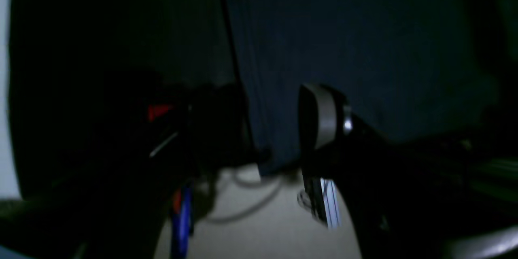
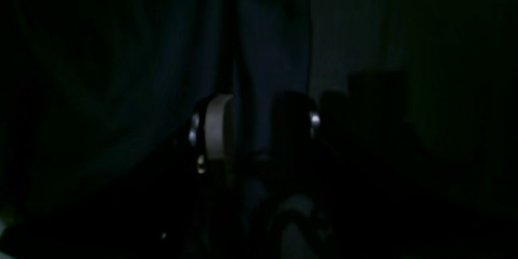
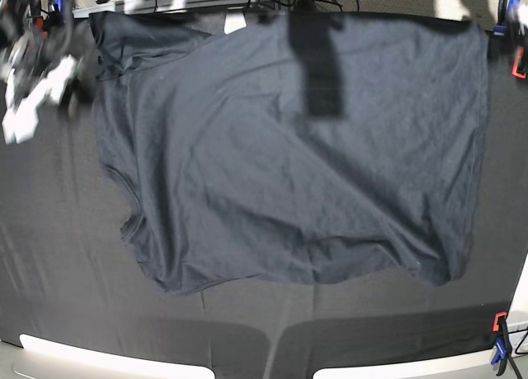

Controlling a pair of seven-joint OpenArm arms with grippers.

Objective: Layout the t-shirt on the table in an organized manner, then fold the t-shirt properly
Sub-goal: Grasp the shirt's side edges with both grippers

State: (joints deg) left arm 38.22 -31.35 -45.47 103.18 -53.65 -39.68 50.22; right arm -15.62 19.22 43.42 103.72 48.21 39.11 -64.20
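The table (image 3: 66, 255) fills the base view, its black cloth creased faintly. The t-shirt (image 3: 289, 164) lies spread open on it, covering the far and middle part from left of centre almost to the right edge. Its near edge is wavy and rumpled, and its far edge reaches the far rim of the table.

My left gripper (image 1: 269, 121) has its jaws standing apart. A grey pad (image 1: 319, 117) is on one side and a dark finger on the other. An edge of the navy shirt shows through the gap, well below the jaws, touching neither. Past it is pale floor (image 1: 251, 230) with cables.

My right gripper (image 2: 257, 125) is also parted, with a strip of blue fabric in view along with the two pads (image 2: 218, 129). That view is too dark to tell whether the fabric touches them.

Orange and blue clamps sit at the near right corner (image 3: 499, 338) and the far right corner (image 3: 516, 57). A small white label (image 3: 235, 22) shows at the shirt's far edge.
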